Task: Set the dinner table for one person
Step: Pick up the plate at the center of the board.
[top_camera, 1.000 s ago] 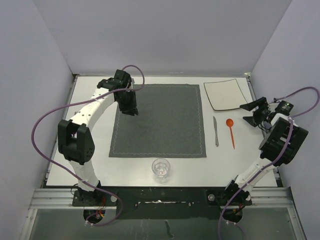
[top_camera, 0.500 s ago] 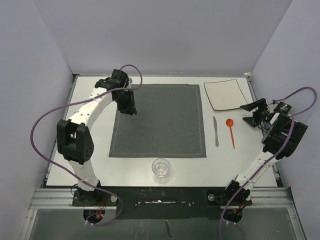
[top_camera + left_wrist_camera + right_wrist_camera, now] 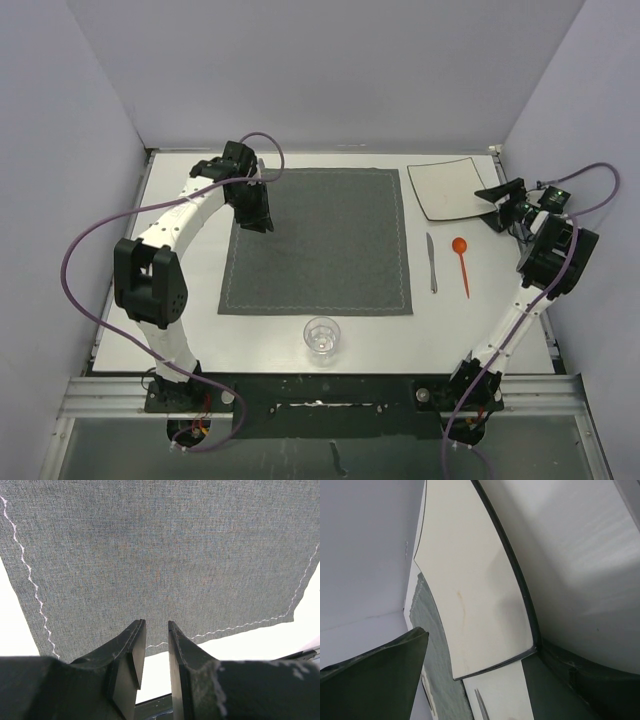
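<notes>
The white dinner table [image 3: 250, 335] carries a dark grey placemat [image 3: 318, 240] in the middle. A square white plate [image 3: 450, 188] lies at the far right. A knife [image 3: 432, 262] and an orange spoon [image 3: 461, 262] lie right of the mat. A clear glass [image 3: 322, 336] stands near the front. My left gripper [image 3: 255, 215] hovers over the mat's far left corner, jaws a narrow gap apart and empty [image 3: 156, 622]. My right gripper [image 3: 495, 205] is wide open at the plate's near right corner [image 3: 482, 645]. The plate [image 3: 470, 580] lies between its fingers, its corner at the right finger [image 3: 580, 680].
Walls enclose the table on the left, back and right. The right arm's wrist sits close to the right wall. The knife's tip [image 3: 479, 705] and the mat's edge [image 3: 432, 630] show in the right wrist view.
My right gripper has moved away from the spoon toward the far side, up to the plate's near right corner. The left arm has barely shifted.
</notes>
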